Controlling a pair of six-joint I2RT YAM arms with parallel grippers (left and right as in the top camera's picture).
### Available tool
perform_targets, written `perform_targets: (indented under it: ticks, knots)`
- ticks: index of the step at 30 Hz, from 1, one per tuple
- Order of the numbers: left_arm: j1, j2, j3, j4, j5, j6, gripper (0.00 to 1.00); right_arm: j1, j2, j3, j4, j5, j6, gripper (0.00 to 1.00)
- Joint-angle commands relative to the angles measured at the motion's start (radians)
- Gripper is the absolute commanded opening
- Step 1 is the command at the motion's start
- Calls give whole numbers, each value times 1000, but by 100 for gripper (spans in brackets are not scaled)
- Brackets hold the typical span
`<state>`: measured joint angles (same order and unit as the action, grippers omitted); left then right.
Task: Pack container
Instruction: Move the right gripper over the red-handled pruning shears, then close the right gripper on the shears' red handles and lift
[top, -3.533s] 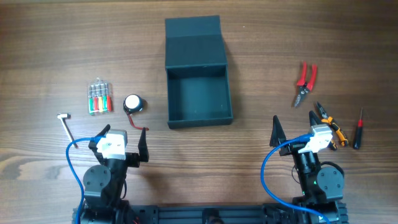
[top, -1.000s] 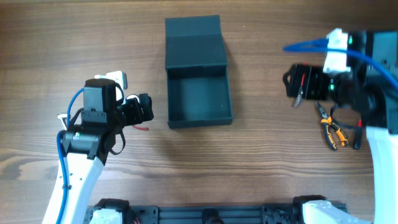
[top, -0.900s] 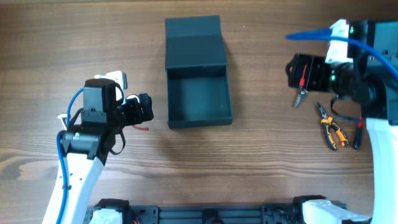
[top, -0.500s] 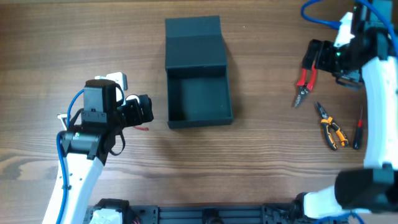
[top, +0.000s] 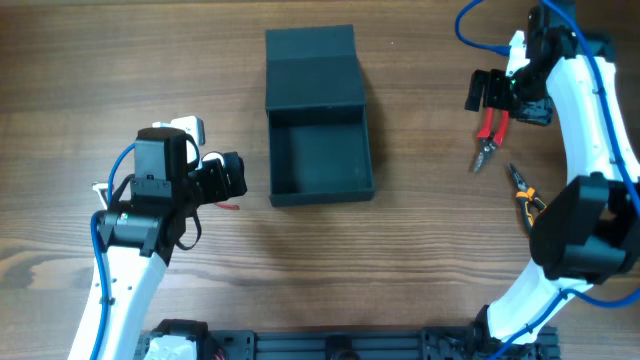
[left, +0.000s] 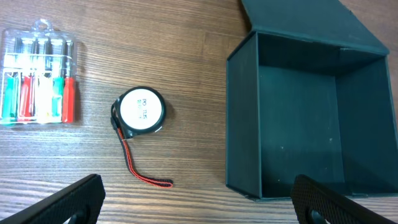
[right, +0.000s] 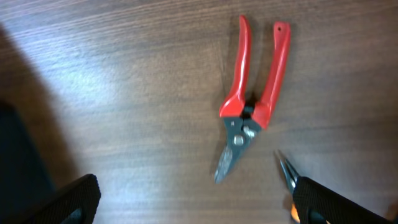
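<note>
The table (left: 186, 37) is grained wood, matt. The box (left: 241, 124) is smooth and matt; card or plastic, I cannot tell. At its nine o'clock, the tape (left: 141, 111) has a glossy black plastic shell. The case (left: 38, 81) is clear, shiny plastic. The cutters (right: 244, 114) have smooth red plastic grips and dull grey metal blades.

The container (top: 320, 150) lies open mid-table, its flap lid (top: 311, 68) folded back, red-handled pliers (top: 487, 127) well to its right.
</note>
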<state>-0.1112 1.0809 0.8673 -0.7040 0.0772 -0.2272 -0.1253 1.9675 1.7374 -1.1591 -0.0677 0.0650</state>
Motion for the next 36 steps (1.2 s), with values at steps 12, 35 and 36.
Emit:
perform_targets:
  ticks: [12, 35, 36]
  knots:
    - [-5, -1, 25, -1, 16, -13, 100, 1, 130, 2, 132, -7, -13, 100]
    - [-5, -1, 25, -5, 16, -13, 100, 1, 285, 2, 229, 67, -12, 100]
    - [-5, -1, 25, -4, 16, -13, 100, 1, 290, 2, 232, 67, -13, 100]
